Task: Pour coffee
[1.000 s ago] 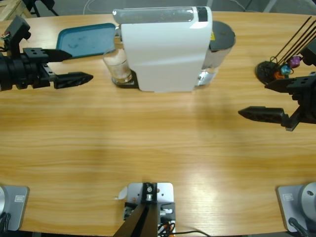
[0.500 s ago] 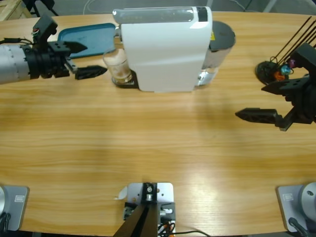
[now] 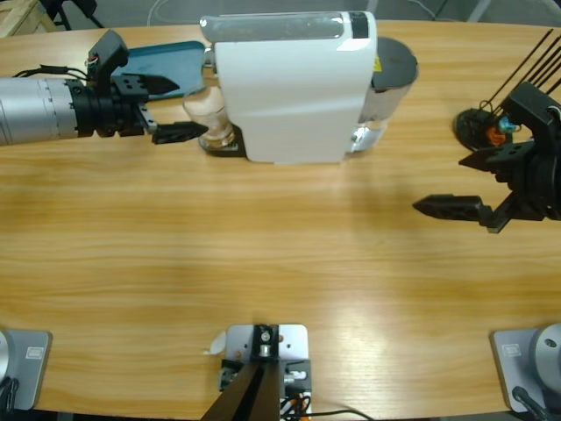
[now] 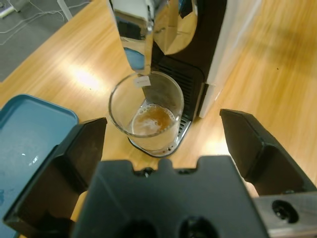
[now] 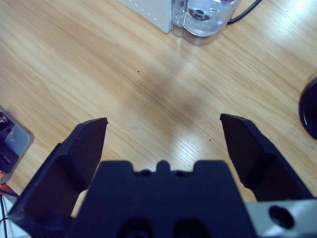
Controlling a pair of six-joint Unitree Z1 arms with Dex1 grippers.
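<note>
A clear glass [image 4: 147, 111] stands on the drip tray under the chrome spout [image 4: 132, 34] of the white coffee machine [image 3: 294, 88]. A shallow layer of amber-brown coffee [image 4: 151, 119] lies in its bottom. My left gripper [image 3: 191, 108] is open just left of the glass [image 3: 215, 123], one jaw on either side of it, and does not touch it. In the left wrist view the left gripper [image 4: 163, 124] frames the glass. My right gripper [image 3: 438, 184] hangs open over bare wood at the right, and nothing shows between its jaws in the right wrist view [image 5: 163, 121].
A blue tray [image 3: 166, 63] lies behind the left gripper, at the table's far edge. The machine's clear water tank [image 5: 203, 15] sits at its right end. A black capsule stand [image 3: 486, 127] with coloured capsules is at the far right, close behind the right arm.
The left arm has moved right and toward the machine, bringing its open jaws up to the glass. The right gripper has sunk slightly.
</note>
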